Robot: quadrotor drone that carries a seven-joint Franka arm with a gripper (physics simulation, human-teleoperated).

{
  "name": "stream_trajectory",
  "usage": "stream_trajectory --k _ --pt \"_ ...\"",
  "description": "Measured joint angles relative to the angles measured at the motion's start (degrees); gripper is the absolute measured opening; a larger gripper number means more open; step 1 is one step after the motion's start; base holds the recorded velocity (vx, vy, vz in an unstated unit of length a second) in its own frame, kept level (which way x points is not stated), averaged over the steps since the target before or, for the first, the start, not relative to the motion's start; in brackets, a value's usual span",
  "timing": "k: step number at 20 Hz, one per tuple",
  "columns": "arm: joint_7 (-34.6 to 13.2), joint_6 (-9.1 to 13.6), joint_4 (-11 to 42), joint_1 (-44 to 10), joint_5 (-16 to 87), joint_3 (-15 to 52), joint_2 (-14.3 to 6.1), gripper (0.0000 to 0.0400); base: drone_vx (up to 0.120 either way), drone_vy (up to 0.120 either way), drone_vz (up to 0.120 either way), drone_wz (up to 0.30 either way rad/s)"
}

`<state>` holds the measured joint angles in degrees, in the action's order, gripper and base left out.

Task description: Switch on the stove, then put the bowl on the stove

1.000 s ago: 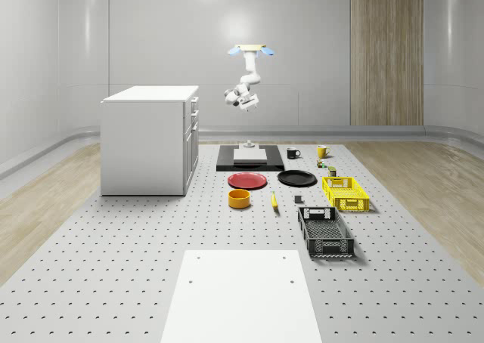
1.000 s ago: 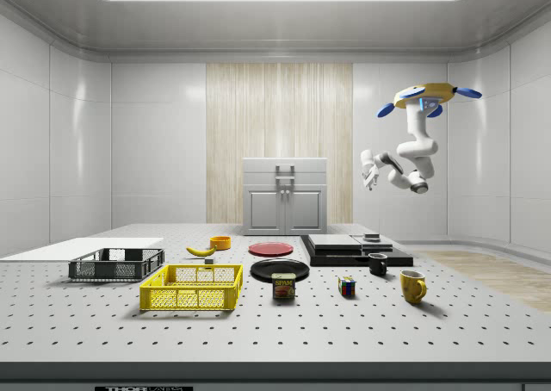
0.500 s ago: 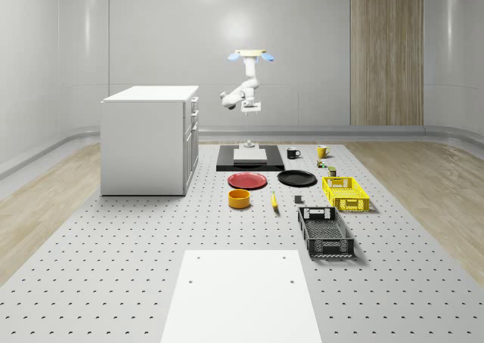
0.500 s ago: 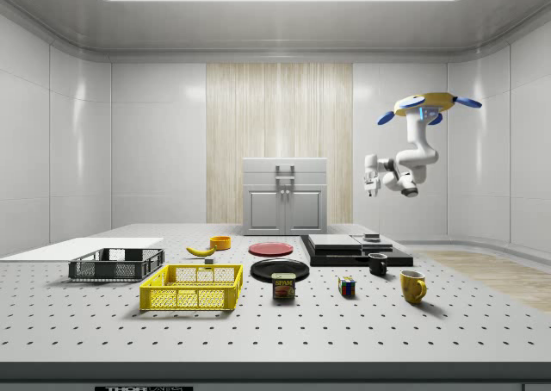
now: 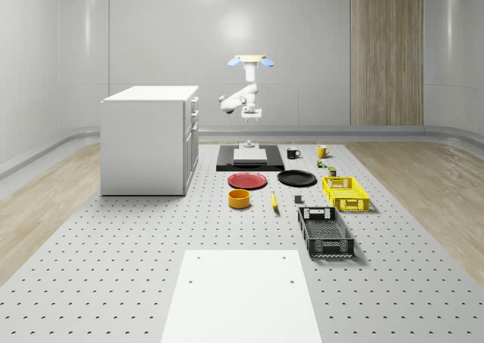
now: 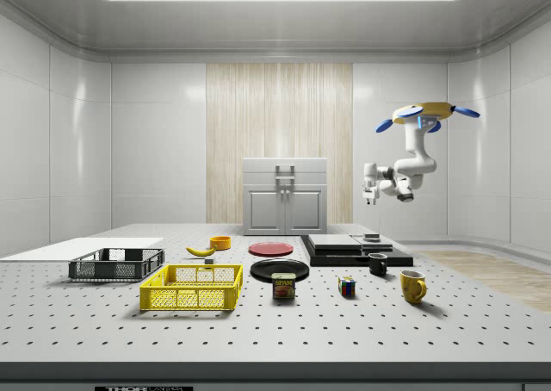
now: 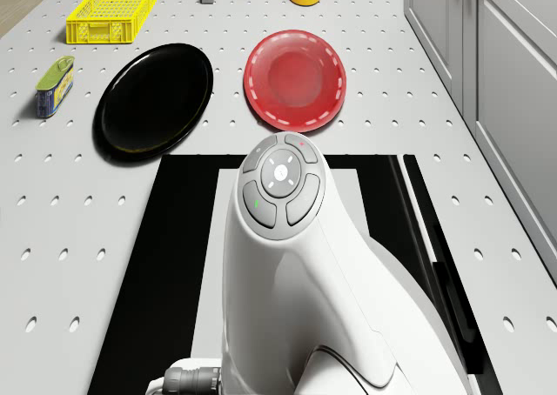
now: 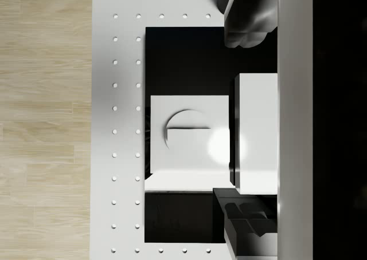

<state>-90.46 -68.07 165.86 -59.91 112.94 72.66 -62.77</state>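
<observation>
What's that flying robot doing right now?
Drone hovering above the stove, gripper pointing down at it, well clear. Bowl untouched on the table, beyond the red plate. Nothing in the way.

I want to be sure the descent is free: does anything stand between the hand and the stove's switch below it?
Nothing visible does. The drone hovers above the stove, and the hand hangs in open air over the switch. The yellow bowl sits farther off, beyond the red plate.

drone (image 6: pixel 424 112): yellow body, blue rotors | arm (image 6: pixel 411 163): glossy white, grey joints
</observation>
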Motion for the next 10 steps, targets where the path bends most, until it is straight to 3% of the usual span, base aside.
stream_trajectory --k 3,10 --pt "-0.44 -0.71 -0.06 -0.52 -0.43 0.40 -0.95 0.0400 0.120 0.000 -0.120 0.000" --pt "-1.26 -2.48 -0.20 -1.43 -1.50 1.17 -3.05 0.0400 0.000 0.000 -0.120 0.000"
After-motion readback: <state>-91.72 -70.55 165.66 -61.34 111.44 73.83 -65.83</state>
